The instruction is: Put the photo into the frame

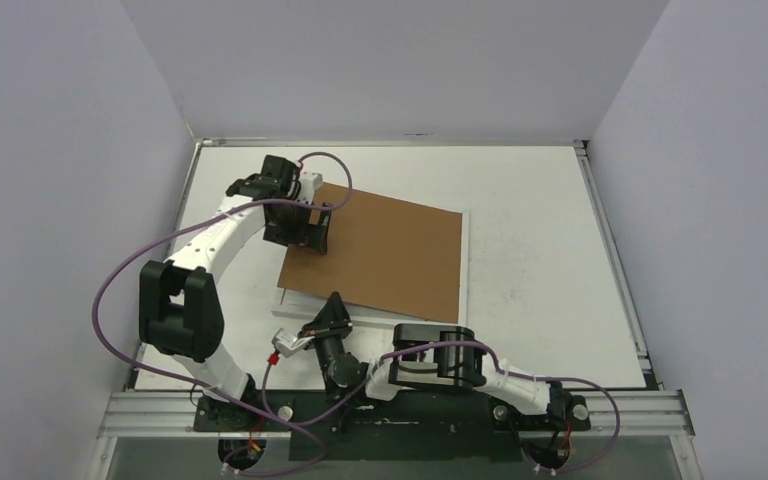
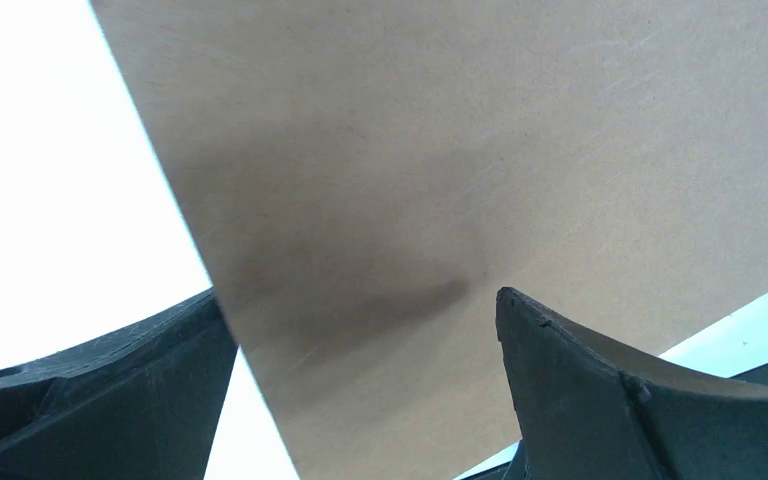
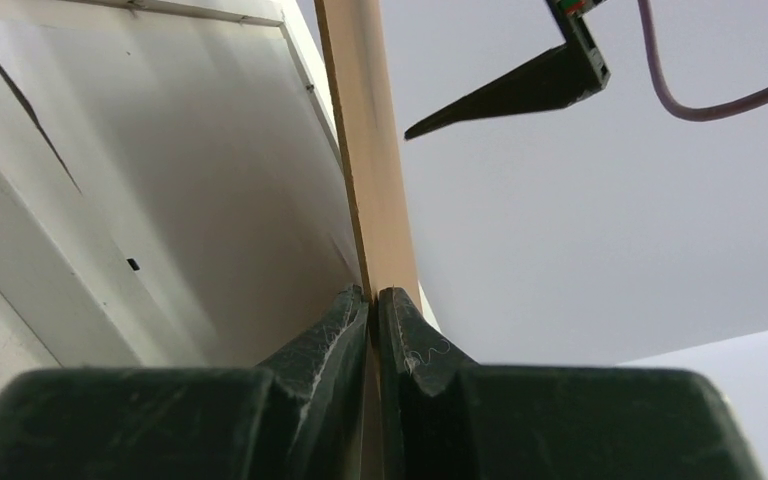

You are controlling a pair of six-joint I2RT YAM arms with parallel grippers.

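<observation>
White table (image 1: 540, 200), frame (image 1: 464, 270) beneath brown backing board (image 1: 390, 255), edge in right hand (image 1: 332, 312).

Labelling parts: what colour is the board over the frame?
Plain brown board; top external view shows it best.

- Top external: fixed, high above and behind the arm bases (image 1: 380, 408), facing down and forward. Far view: the whole table (image 1: 540, 250) is in shot, with the bases along the bottom edge.
- Left wrist: mounted on the left gripper (image 1: 310, 240), looking out between its own spread fingers (image 2: 580, 390) in the lower corners. Very near: the brown board (image 2: 460, 150) fills most of the picture.
- Right wrist: mounted on the right gripper (image 1: 334, 302), looking along its pinched fingers (image 3: 325, 345) at bottom centre. Very near: the board is seen edge-on.
- Shared: the brown board appears in all three views.
</observation>
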